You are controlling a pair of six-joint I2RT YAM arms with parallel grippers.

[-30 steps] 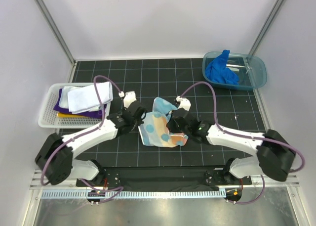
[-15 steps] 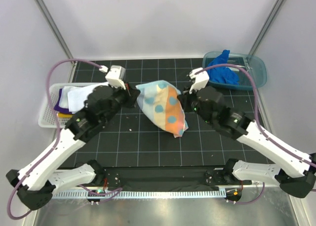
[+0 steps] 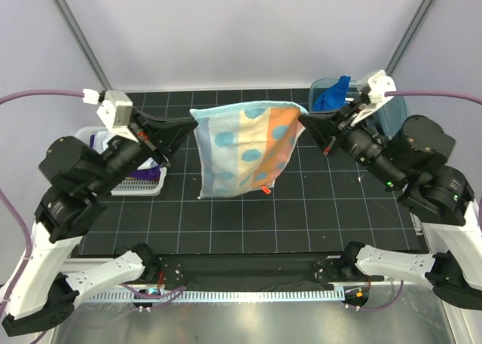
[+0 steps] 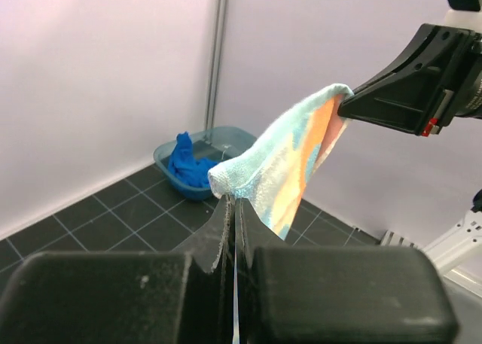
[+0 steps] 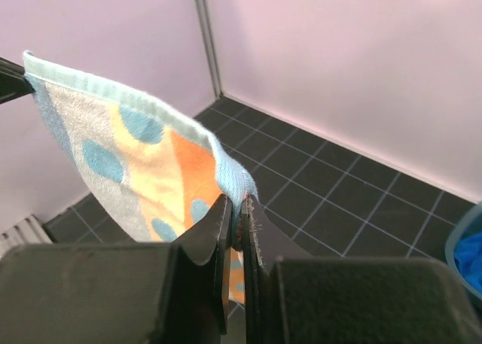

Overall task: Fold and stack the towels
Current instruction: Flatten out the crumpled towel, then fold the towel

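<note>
A light blue towel with orange and yellow stripes and blue spots (image 3: 245, 150) hangs spread out above the mat, held by its two top corners. My left gripper (image 3: 190, 118) is shut on its left corner (image 4: 226, 180). My right gripper (image 3: 304, 118) is shut on the right corner (image 5: 235, 180). The towel's lower edge hangs free above the black grid mat. More towels, white over purple and yellow (image 3: 137, 180), lie in the white mesh basket (image 3: 147, 187), mostly hidden behind my left arm. A bright blue towel (image 3: 331, 99) is bunched in the teal tub (image 3: 392, 114).
The black grid mat (image 3: 301, 208) covers the table between pale walls. The basket sits at the left edge and the tub in the far right corner (image 4: 188, 163). Both arms reach high over the mat's middle.
Both grippers have lifted the spotted towel off the mat and moved apart, pulling it from a crumpled bunch into a flat hanging sheet.
</note>
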